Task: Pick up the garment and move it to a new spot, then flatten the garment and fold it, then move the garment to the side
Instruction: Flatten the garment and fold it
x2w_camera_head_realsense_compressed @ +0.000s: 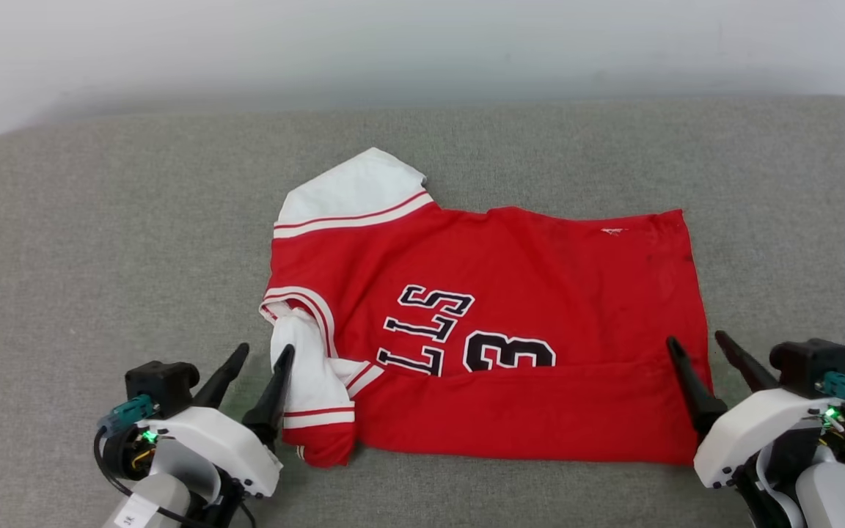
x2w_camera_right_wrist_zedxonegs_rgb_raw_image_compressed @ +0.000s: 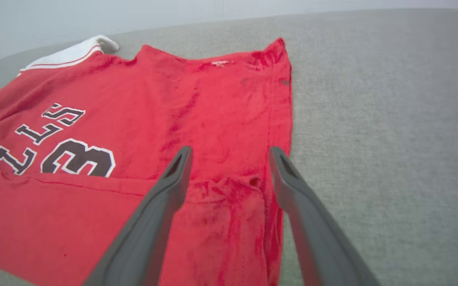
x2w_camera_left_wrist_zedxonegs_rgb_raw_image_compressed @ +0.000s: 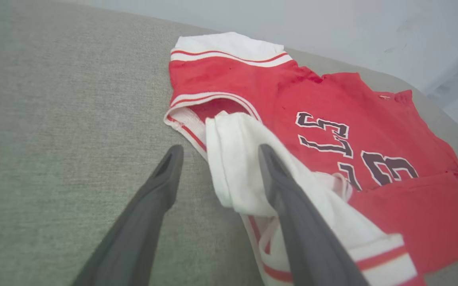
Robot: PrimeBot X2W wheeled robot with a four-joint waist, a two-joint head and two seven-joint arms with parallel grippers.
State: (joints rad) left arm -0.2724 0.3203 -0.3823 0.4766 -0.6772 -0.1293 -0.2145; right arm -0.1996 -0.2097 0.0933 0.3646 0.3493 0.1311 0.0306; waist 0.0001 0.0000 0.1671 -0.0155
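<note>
1. Head view: the shirt (x2w_camera_head_realsense_compressed: 510, 293) lies mid-surface (x2w_camera_head_realsense_compressed: 100, 242), collar left, hem right, its near edge folded over.
2. Left end effector (x2w_camera_head_realsense_compressed: 261, 356) stands apart, one finger over the near white sleeve (x2w_camera_head_realsense_compressed: 305, 367), perhaps touching it.
3. Right end effector (x2w_camera_head_realsense_compressed: 695, 341) stands apart, straddling the hem's near end.

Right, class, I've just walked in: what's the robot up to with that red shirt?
A two-armed robot is midway through folding a red jersey on a grey cushioned surface. The jersey lies flat with its near edge folded up over part of the lettering. Both grippers stand open and hold nothing: the left gripper at the bunched white sleeve on the near left corner, the right gripper over the near right corner.
</note>
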